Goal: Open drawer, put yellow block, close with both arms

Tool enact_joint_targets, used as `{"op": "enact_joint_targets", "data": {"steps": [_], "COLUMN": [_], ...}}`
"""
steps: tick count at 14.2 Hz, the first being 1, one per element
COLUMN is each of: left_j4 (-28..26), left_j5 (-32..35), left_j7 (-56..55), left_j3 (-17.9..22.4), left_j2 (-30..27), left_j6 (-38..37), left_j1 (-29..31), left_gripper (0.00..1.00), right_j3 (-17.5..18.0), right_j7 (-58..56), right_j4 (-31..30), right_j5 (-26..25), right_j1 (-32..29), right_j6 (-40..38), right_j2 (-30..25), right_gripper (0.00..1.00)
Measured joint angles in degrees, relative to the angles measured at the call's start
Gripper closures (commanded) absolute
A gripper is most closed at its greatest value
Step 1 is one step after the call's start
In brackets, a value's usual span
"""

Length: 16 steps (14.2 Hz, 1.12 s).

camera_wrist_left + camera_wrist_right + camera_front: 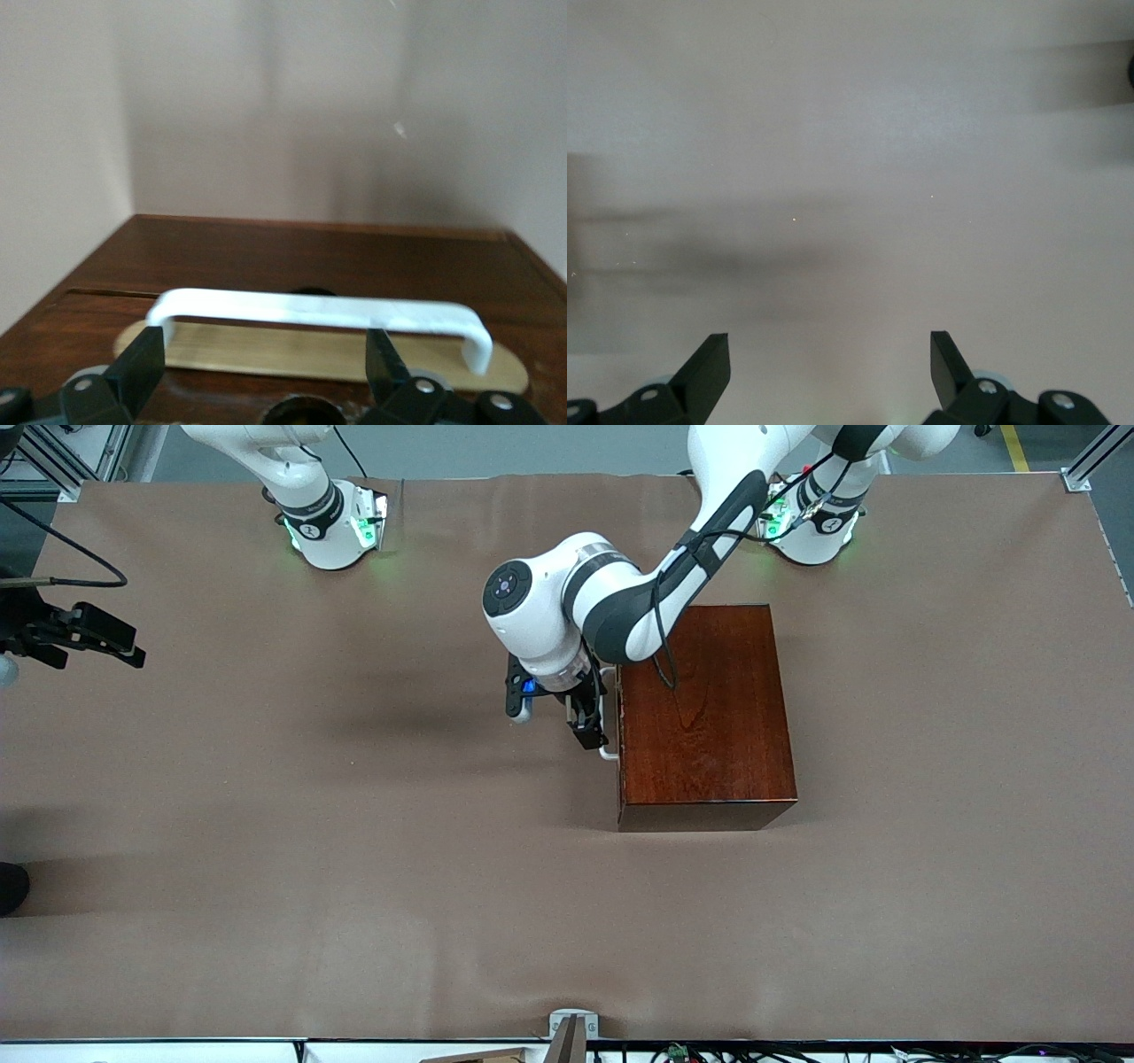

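The glossy mahogany-coloured wooden box (pixel 704 713) is the object nearest the front camera, standing on the brown-covered worktop (pixel 354 850) toward the left arm's end. Its drawer (pixel 292 305), with a dark reddish-brown front, sits flush in the box, closed. The white U-shaped bar handle (pixel 608 717) shows in the front view only as a thin white line along the box's face toward the right arm's end, mostly covered by the left arm.

The left wrist view shows what the front view hides: the handle (pixel 319 312) runs across a pale oval backplate (pixel 292 351), and the left tool (pixel 266 359) has its black fingers spread wide, one fingertip (pixel 142 367) near the left end of the bar, the other well short of its right end, not clamped on it. In the front view the left tool (pixel 586 713) sits just beside the drawer front.

The right tool (pixel 97 638) waits over the worktop at the right arm's end, partly cut off by the picture's edge. The right wrist view shows its fingers (pixel 709 363) apart, with bare worktop beneath.

The small yellow block cannot be made out in any view.
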Motion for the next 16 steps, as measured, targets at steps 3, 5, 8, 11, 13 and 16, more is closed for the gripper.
{"op": "enact_joint_targets", "data": {"steps": [3,5,8,11,13,16], "left_j4": [1.3,1.7,1.8,1.6,1.4,1.1], "left_j5": [-4.0,-8.1,-13.1,-13.5,-13.6,-17.7], "left_j7": [-8.7,-11.8,-12.2,-12.1,-11.8,-11.5], "left_j3": [0.1,0.3,0.6,0.9,0.8,0.7], "left_j2": [-3.8,-8.4,-16.4,-22.4,-24.5,-26.1], "left_j6": [2.3,2.0,-5.2,-10.9,-11.7,-12.6], "left_j1": [1.4,4.4,12.2,21.9,29.1,38.8], "left_gripper": [0.00,0.00,0.00,0.00,0.00,0.00], "right_j3": [0.0,0.0,0.0,0.0,-0.1,-0.3], "right_j7": [0.0,0.0,0.0,0.0,0.0,0.0], "right_j4": [0.0,0.0,0.0,0.0,0.0,0.1], "right_j5": [0.0,0.0,0.0,0.0,0.0,0.0], "right_j1": [0.0,0.0,0.0,0.0,0.0,-0.1], "right_j6": [0.1,0.1,0.1,0.1,0.2,0.3], "right_j2": [0.0,0.0,0.0,0.0,0.0,0.0], "right_gripper": [0.00,0.00,0.00,0.00,0.00,0.00]}}
